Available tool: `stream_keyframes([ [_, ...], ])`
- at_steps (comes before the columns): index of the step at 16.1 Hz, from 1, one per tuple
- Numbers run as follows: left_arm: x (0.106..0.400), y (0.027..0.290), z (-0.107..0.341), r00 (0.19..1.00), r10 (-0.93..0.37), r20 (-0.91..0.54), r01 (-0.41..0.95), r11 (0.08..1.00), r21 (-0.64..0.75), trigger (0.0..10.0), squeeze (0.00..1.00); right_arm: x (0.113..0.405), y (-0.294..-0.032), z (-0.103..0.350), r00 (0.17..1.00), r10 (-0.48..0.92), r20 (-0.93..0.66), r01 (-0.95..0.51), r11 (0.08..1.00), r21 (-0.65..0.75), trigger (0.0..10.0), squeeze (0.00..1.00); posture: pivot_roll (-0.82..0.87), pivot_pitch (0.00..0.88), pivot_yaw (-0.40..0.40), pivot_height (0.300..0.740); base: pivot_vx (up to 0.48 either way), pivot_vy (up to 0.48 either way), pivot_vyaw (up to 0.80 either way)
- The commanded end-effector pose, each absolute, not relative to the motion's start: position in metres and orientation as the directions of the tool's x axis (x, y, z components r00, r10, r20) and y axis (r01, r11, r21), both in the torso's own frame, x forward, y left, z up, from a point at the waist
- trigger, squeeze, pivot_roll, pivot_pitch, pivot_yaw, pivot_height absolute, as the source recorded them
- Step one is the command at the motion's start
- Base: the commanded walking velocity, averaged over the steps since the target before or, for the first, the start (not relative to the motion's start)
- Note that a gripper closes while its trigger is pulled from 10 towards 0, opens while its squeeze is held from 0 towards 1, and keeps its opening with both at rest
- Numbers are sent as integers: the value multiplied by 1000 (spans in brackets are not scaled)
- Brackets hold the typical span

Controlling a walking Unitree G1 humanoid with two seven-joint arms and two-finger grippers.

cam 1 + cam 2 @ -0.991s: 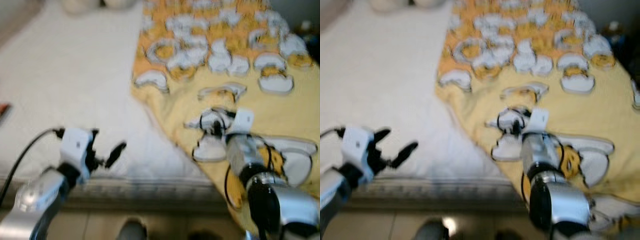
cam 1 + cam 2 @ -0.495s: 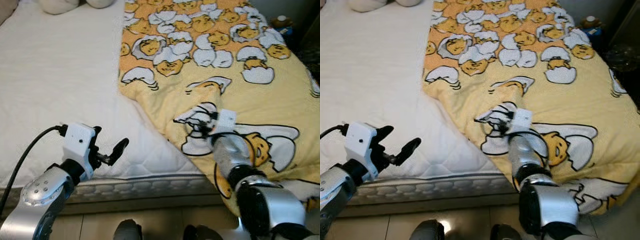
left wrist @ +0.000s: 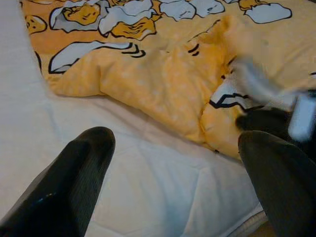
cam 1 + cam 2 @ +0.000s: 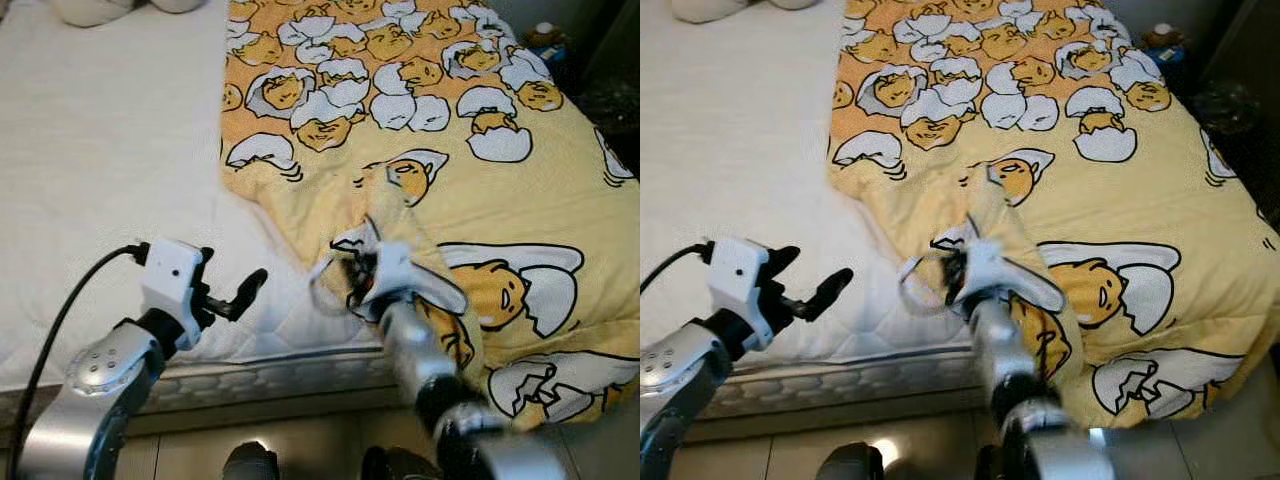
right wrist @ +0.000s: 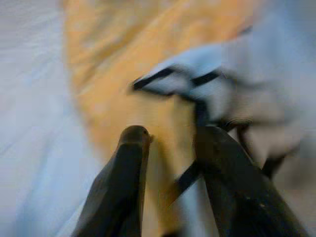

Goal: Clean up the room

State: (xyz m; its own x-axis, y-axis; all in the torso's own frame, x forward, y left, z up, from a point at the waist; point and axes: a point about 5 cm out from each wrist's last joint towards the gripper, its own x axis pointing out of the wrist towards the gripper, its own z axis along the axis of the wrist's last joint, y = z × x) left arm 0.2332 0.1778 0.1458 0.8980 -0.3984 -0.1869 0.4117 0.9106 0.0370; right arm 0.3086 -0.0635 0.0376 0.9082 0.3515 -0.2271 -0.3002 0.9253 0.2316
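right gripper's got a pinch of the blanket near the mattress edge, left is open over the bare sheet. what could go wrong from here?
1. The right gripper appears to hold only a small fold of the yellow blanket; its wrist view shows little cloth between the fingers, so the fold may slip out under a pull.
2. Much of the blanket hangs near the mattress corner, so a tug could drag it floorward.
3. The open left gripper gives no support.

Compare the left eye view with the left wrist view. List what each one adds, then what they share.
The left eye view adds the left arm's black cable, the floor below the bed, and the full spread of the yellow blanket. The left wrist view adds a close look from behind the left pincer, its fingers wide apart, at the blanket's folded edge. Both show the white mattress and the right pincer gripping bunched blanket.
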Motion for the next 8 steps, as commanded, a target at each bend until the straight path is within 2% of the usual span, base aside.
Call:
stream_keyframes([
  [1,235,178,144,901,-391,-186,405,913,43,10000,0,297,-55,36,886,412,-211,-363,902,235,0,0,204,127,28,740,0,0,0],
  [5,236,183,138,906,-372,-204,390,919,55,10000,0,277,-55,29,861,465,-208,-406,873,272,0,0,192,130,33,740,0,0,0],
  [7,238,186,136,908,-363,-209,383,922,60,10000,0,276,-64,25,880,414,-232,-365,903,229,0,0,190,124,36,740,0,0,0],
  [8,240,185,136,910,-363,-202,382,922,61,10000,0,288,-72,45,926,350,-144,-331,933,138,10000,0,188,120,38,740,0,0,0],
])
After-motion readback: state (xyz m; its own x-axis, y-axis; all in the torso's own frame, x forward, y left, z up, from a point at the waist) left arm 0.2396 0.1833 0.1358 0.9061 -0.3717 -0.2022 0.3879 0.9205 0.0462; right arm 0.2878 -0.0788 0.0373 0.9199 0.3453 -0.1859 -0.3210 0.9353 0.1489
